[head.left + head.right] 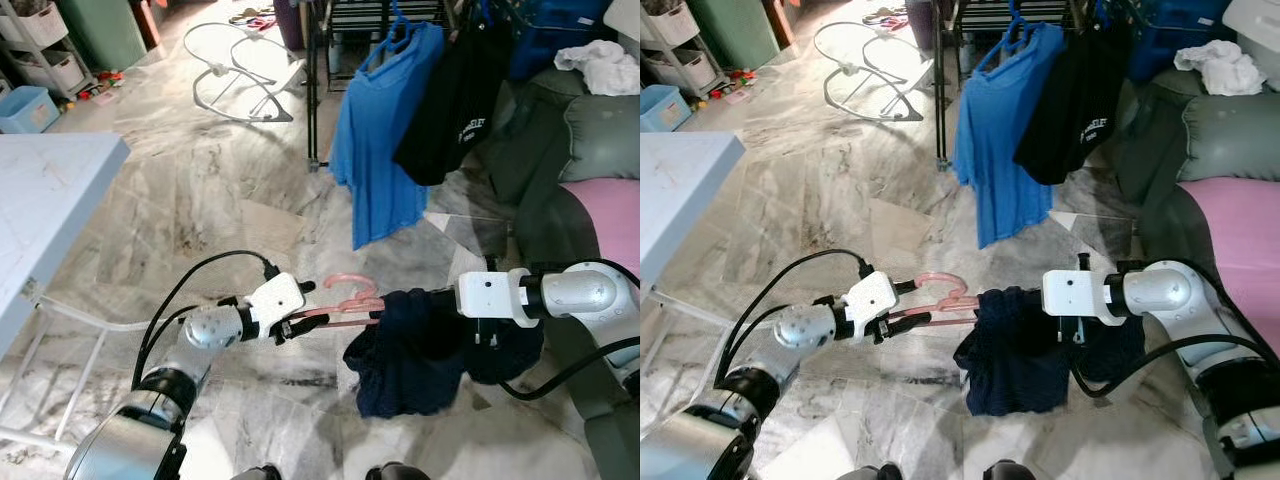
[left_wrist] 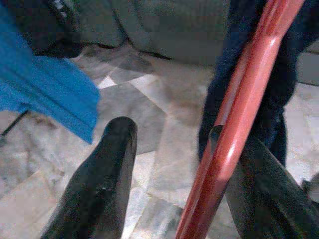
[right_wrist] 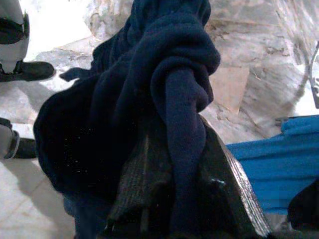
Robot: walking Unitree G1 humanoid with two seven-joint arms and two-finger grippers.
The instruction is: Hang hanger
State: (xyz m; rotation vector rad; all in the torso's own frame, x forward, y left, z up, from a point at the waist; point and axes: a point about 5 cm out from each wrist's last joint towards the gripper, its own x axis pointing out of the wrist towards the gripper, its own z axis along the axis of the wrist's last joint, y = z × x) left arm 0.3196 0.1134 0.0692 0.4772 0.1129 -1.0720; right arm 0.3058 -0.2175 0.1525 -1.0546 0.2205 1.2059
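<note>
Partly draped pink hanger (image 1: pixel 345 300), navy garment (image 1: pixel 405 350) held in right gripper (image 3: pixel 184 199), left gripper (image 2: pixel 174 164) alongside.

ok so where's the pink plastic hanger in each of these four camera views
Left eye view: pink plastic hanger at centre, between both arms.
Right eye view: left of centre.
Left wrist view: red-pink bar against one finger of the left claw.
Right wrist view: no hanger visible.
Shared landmark: dark navy fleece garment draped on it.
</note>
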